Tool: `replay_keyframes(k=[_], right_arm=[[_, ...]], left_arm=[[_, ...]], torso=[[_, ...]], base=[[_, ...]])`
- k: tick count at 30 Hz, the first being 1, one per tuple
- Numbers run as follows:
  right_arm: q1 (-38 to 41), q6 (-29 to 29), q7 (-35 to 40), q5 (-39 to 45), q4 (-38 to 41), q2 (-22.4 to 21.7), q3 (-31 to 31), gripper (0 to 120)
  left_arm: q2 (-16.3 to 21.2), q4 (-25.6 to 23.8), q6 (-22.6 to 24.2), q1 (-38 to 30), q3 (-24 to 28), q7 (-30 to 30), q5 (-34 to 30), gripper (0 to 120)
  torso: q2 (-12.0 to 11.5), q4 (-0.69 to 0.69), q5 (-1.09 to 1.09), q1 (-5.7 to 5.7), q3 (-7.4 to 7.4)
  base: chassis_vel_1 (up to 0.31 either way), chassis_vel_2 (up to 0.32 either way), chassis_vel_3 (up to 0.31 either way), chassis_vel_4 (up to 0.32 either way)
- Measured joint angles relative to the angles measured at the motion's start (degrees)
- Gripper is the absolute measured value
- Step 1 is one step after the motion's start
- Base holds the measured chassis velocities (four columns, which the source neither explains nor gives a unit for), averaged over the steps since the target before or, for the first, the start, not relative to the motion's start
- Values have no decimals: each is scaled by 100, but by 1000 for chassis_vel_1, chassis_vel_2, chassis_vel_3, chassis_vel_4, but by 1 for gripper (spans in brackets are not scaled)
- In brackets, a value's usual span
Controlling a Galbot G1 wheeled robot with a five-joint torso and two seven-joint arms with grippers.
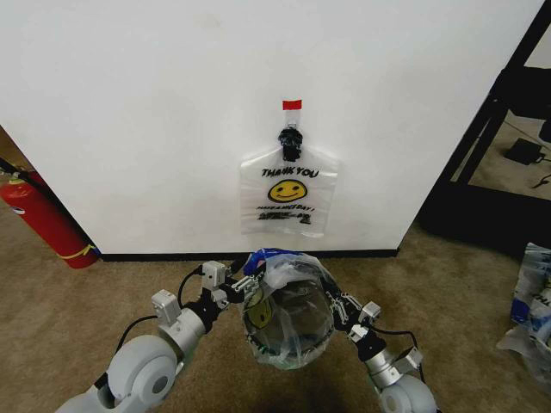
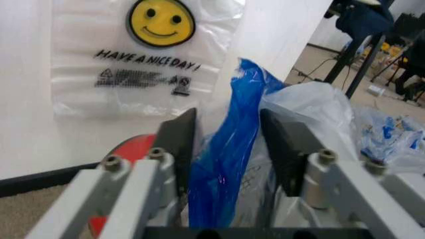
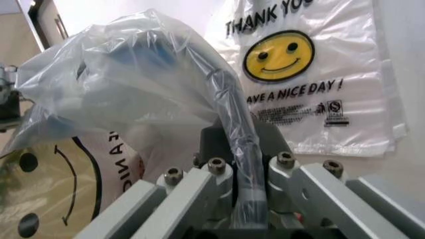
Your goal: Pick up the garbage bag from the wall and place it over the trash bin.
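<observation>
Both arms reach forward and inward, left gripper (image 1: 244, 277) closing on plastic, right gripper (image 1: 331, 303) pinching plastic.

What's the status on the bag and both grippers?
Left gripper closing and right gripper shut on thin translucent smiley-face garbage bag, draped over trash bin. Second identical bag hangs on wall. Nothing in the way.

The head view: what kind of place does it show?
Probably an indoor lab or test room: a plain white wall, brown carpet, a red fire extinguisher and a black metal rack with cables nearby.
</observation>
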Motion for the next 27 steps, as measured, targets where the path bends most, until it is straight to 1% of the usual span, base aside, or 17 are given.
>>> replay_keyframes(k=[3,4,7,8,9,11,12,17,19,24,27], right_arm=[[2,11,-6,-30,-19,0,9,1],[2,11,-6,-30,-19,0,9,1],[20,70,-92,-145,-139,0,48,1],[25,92,-150,-187,-185,-4,63,1],[29,120,-251,-238,-243,-9,82,1],[30,128,-282,-248,-256,-10,87,1],[31,170,-458,-274,-320,-22,110,1],[56,205,-844,-264,-398,-56,124,1],[67,207,-907,-262,-414,-61,131,1],[118,210,-1346,-156,-501,-112,188,1],[134,177,-1429,-55,-497,-128,180,1]], left_arm=[[-1,-76,18,11,-18,-17,-67,22],[-1,-76,18,11,-18,-17,-67,22],[4,-122,31,19,-25,-19,-85,8],[4,-122,33,13,-26,-19,-84,7],[3,-101,33,-3,-25,-19,-77,1],[3,-91,33,-9,-25,-19,-75,0],[3,-2,35,-37,-22,-30,-55,0],[5,380,105,-96,-5,-110,136,0],[9,430,124,-99,-5,-117,178,0],[19,618,239,-112,17,-162,422,0],[-3,669,252,-125,29,-217,468,0]], torso=[[0,0,0,0,0],[0,0,0,0,0],[0,0,0,0,0],[0,0,0,0,0],[0,0,0,0,0],[0,0,1,0,0],[0,0,1,0,0],[0,0,0,0,0],[0,0,0,0,0],[0,0,0,0,0],[0,0,0,0,0]], base=[[0,0,0,0],[0,0,0,0],[0,0,0,0],[0,0,0,0],[0,0,0,0],[0,0,0,0],[0,0,0,0],[0,0,0,0],[0,0,0,0],[0,0,0,0],[0,0,0,0]])
